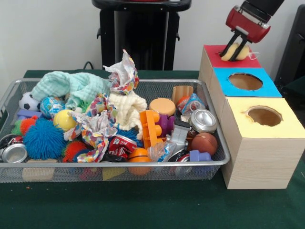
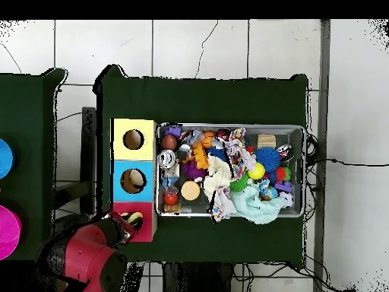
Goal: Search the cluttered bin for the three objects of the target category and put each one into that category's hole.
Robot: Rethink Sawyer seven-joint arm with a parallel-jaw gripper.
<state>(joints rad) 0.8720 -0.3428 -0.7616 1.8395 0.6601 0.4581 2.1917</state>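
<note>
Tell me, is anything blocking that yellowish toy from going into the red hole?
Nothing visible does. The fingers hold the pale yellowish plush toy right at the red hole of the wooden box, and no other thing lies on the red surround. The hole's opening itself is hidden behind the toy.

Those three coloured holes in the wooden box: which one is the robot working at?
The red-surround hole, at the box's end farthest from the front camera. The gripper holds a pale yellowish plush right over it; the blue hole and yellow hole stand unattended.
</note>
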